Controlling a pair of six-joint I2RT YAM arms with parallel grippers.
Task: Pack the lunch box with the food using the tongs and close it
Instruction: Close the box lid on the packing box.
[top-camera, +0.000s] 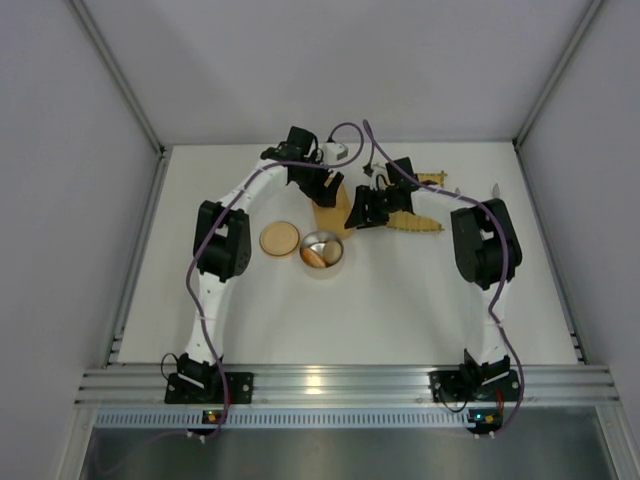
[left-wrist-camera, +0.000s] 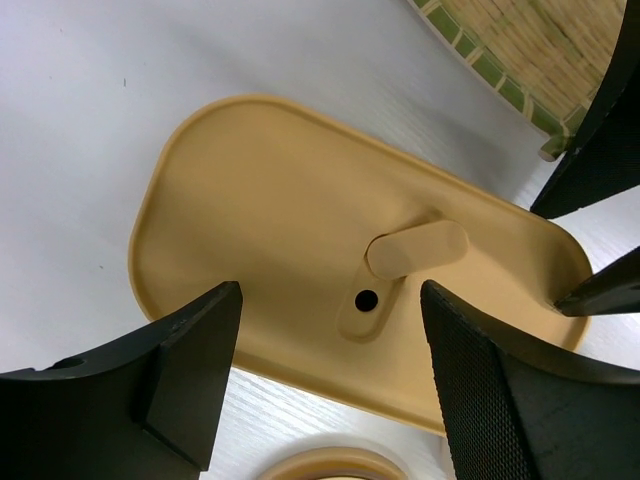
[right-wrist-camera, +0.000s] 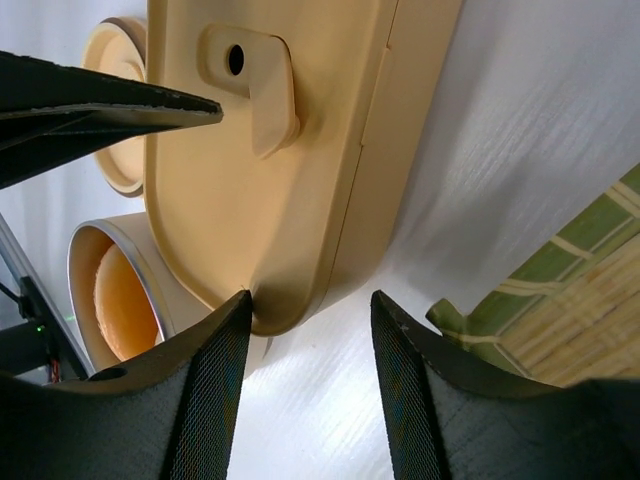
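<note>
Bright, even, diffuse light from overhead: white table (top-camera: 400, 300) close to washed out, shadows faint. Wrist views show a soft shadow under the lunch box lid (left-wrist-camera: 280, 200) along its near edge, and sheen patches on the table beside it. Aluminium rail (top-camera: 320, 382) carries a glare spot. Left gripper (left-wrist-camera: 332, 290) — near finger edges slightly soft.

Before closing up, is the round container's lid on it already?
No, the round lid lies flat beside the round container, whose top is open.
</note>
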